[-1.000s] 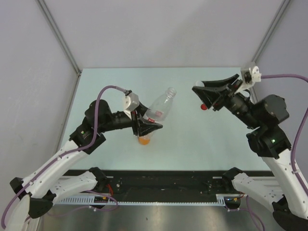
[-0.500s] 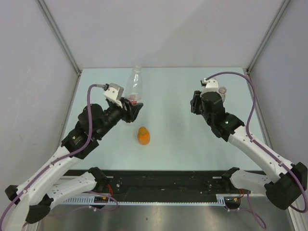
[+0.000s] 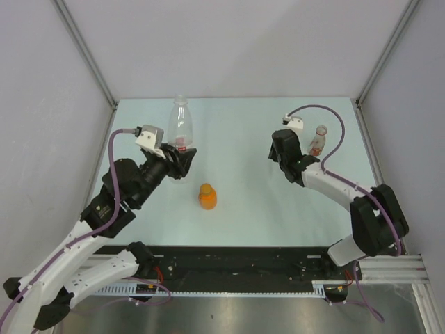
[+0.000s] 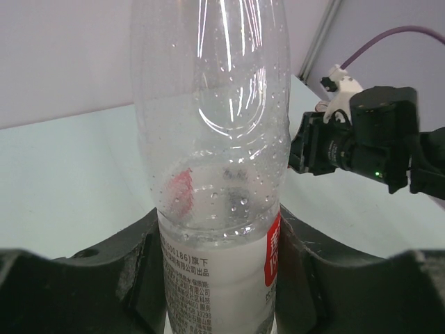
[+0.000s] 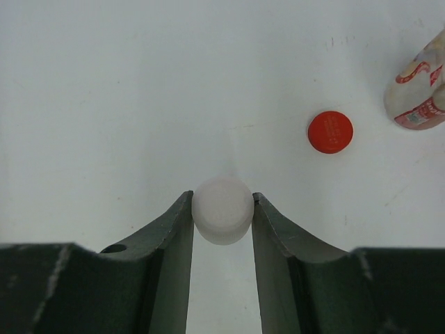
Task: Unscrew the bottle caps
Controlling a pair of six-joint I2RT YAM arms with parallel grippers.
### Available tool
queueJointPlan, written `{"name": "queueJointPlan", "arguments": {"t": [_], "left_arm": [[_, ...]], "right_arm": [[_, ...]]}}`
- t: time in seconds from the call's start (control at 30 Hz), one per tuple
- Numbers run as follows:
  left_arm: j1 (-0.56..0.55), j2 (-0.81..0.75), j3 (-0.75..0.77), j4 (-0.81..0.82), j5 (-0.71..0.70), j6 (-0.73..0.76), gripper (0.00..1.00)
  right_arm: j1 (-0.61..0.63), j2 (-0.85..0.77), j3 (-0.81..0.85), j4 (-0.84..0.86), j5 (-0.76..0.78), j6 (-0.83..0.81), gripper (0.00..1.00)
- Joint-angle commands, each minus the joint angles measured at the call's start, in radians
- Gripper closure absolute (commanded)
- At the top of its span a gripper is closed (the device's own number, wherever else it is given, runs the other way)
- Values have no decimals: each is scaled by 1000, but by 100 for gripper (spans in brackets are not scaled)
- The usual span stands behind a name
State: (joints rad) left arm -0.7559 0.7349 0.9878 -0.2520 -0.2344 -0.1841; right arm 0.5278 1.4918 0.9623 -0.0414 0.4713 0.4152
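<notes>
Left end effector [image 4: 220, 240] clamps the clear bottle [image 4: 212, 139]; right end effector [image 5: 222, 202] pinches the white cap [image 5: 222, 212].

**Colours and patterns, top and wrist views.**
- Table [image 3: 264, 202]: plain pale mint.
- Walls [image 3: 243, 49]: flat pale grey.
- Large bottle [image 4: 208, 139]: clear and speckled with droplets. Its label is white with fine grey print, with a red band at the three o'clock edge.
- Squat bottle [image 3: 207, 197]: orange all over as seen from above.
- Small bottle [image 5: 419, 94], at two o'clock in the right wrist view: pale, with a white label carrying red curved markings.
- Red cap [image 5: 330, 131]: uniform bright red, at two o'clock from the white cap [image 5: 222, 209], which is matt and unmarked.
- Left gripper [image 4: 219, 292]: black.
- Right gripper [image 5: 221, 203]: dark grey-green.
- Arms [image 3: 69, 254]: white and black.
- Cables [image 4: 417, 29]: purple.
</notes>
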Motion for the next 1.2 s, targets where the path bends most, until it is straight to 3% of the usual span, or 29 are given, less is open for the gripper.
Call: {"name": "queueJointPlan", "arguments": {"t": [0.0,0.3,1.17], "left_arm": [[6,-29,-12,8,-28,-14,97],[6,-29,-28,5,-32,-12,97],[6,-11,-57,20,-52,-3,94]], "right_arm": [[-5,99,12,129,56,11,100],[-26,269,41,143,35,54,100],[-81,466,176,69,-60,54,100]]}}
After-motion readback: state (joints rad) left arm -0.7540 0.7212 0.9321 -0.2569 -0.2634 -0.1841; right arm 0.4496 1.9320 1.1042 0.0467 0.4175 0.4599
